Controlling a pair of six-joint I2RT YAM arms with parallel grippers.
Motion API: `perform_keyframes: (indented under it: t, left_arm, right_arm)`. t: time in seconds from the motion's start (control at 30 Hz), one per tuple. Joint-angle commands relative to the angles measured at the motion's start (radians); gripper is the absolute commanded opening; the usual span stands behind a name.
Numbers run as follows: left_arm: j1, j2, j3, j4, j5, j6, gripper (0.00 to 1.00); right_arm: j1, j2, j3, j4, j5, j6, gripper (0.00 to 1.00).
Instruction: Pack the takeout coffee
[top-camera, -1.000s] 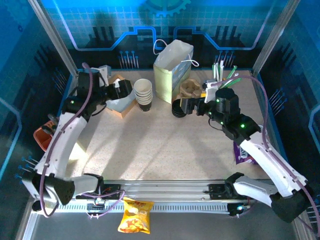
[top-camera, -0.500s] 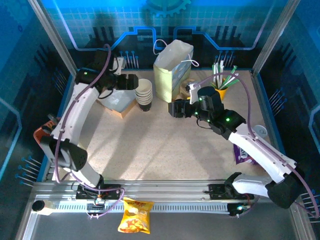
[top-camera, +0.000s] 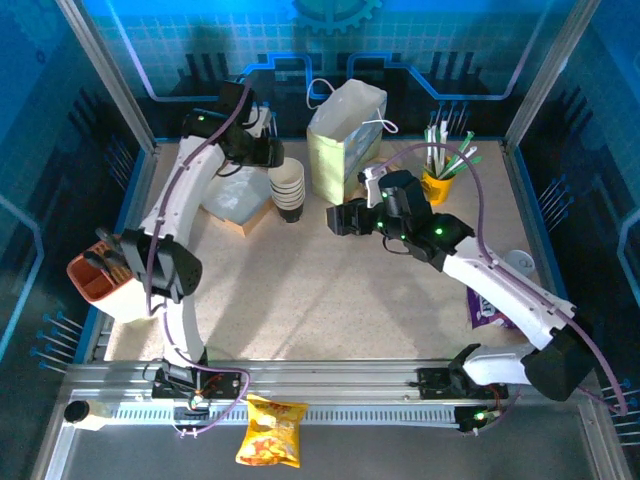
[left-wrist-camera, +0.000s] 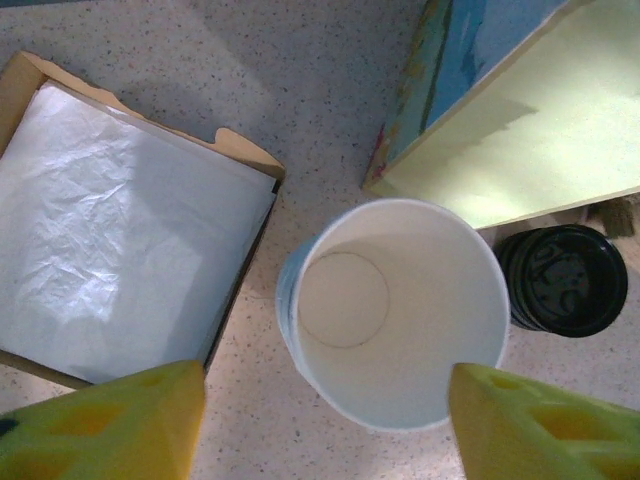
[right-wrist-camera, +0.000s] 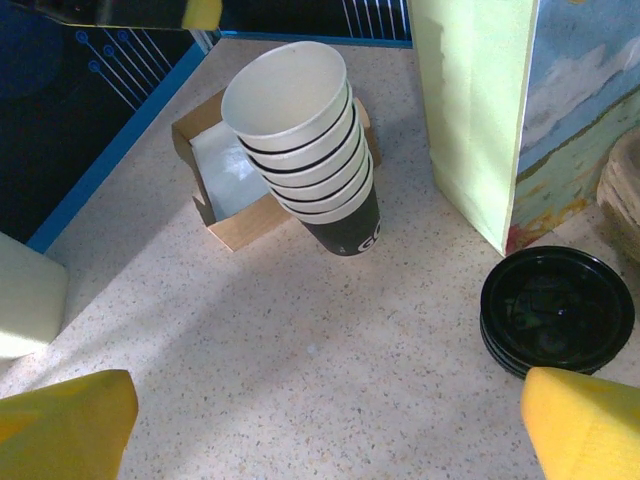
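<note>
The takeout coffee things are in view. A stack of lidless cream cups (top-camera: 288, 190) stands left of the pale green paper bag (top-camera: 345, 140). My left gripper (top-camera: 272, 155) hangs right above the stack. In the left wrist view its yellow fingers (left-wrist-camera: 130, 420) stand open on either side of the top cup (left-wrist-camera: 400, 310), touching nothing. A stack of black lids (right-wrist-camera: 555, 310) sits at the foot of the bag (right-wrist-camera: 480, 100). My right gripper (top-camera: 338, 218) hovers open over the table just left of the lids, with bare table between its fingertips (right-wrist-camera: 70, 420).
An open cardboard box lined with white paper (top-camera: 235, 200) lies left of the cups. A yellow holder of straws (top-camera: 440, 180) stands at the back right. A purple packet (top-camera: 485, 305) lies at the right edge and an orange container (top-camera: 95, 275) at the left edge.
My left arm has swung back and right to a spot over the cup stack, and its jaws have narrowed. My right gripper has moved left, past the lids.
</note>
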Motion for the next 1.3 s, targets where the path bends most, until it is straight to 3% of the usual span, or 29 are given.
perform_keyframes:
  t: [0.0,0.27,0.67,1.27]
  left_arm:
    - [-0.006,0.068,0.095,-0.080,-0.022,0.021,0.59]
    - [-0.012,0.191,0.227,-0.166,-0.074,0.047,0.47]
    - [-0.011,0.221,0.241,-0.189,-0.063,0.054,0.29]
    - [-0.017,0.231,0.238,-0.205,-0.046,0.056,0.20]
  right_arm:
    - [0.019,0.034,0.053,0.002,-0.005,0.011,0.99]
    - [0.031,0.113,0.114,0.006,-0.027,0.000,0.99]
    - [0.035,0.140,0.122,-0.001,-0.031,0.002,0.99]
    - [0.034,0.131,0.095,-0.004,-0.014,0.006,0.99]
